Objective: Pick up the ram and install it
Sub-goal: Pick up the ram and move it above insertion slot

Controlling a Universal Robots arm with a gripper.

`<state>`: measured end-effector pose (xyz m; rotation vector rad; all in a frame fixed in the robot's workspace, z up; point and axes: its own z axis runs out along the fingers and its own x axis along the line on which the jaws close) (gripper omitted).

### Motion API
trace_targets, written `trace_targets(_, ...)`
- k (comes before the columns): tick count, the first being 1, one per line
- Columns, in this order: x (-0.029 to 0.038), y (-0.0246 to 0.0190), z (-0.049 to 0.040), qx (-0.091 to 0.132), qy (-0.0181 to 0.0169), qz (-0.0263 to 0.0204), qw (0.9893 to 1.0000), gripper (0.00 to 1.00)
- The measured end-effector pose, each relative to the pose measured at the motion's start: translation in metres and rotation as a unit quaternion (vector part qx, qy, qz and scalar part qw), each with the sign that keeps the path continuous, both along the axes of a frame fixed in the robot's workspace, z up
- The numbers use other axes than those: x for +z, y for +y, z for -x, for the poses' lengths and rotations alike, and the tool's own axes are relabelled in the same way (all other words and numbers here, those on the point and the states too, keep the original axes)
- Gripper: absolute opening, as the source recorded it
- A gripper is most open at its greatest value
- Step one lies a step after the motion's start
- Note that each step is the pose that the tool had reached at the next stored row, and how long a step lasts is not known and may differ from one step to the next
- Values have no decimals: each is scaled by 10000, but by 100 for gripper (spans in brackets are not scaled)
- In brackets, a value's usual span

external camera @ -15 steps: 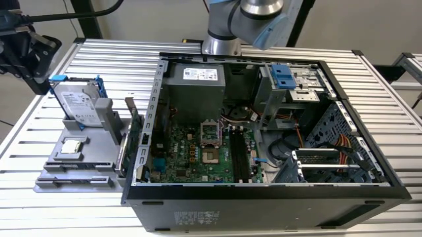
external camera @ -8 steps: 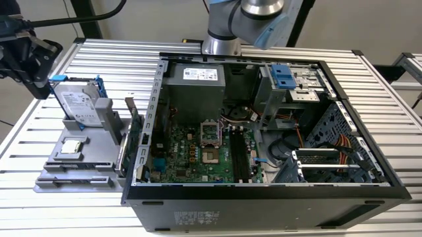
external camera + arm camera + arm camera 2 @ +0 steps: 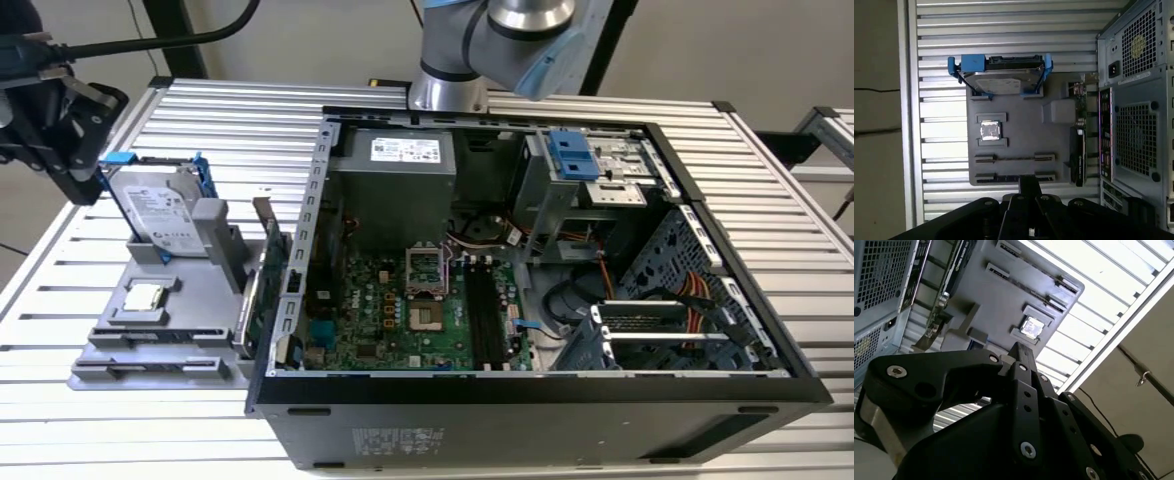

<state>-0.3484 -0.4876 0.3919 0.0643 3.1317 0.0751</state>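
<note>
At the exterior view's left, the gripper (image 3: 78,178) is held over the table (image 3: 227,105), jaws clenched on nothing. In the first wrist view, the ram (image 3: 1011,176) is seen edge-on in the grey tray's (image 3: 1019,125) outermost slot, nearest the jaws. Farther right, a hard drive (image 3: 158,208) is propped upright on the tray, and a green card (image 3: 272,265) is stood between tray and open computer case (image 3: 534,392).

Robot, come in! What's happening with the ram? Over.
Gripper hangs near gray tray's edge. Ram: cannot pick it out. Hard drive upright on tray, apart from gripper. Over.
</note>
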Motion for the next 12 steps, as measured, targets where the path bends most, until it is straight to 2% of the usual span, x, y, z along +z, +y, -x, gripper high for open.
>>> trace_targets(12, 0, -32, -4, 344, 0, 0, 9994, 0)
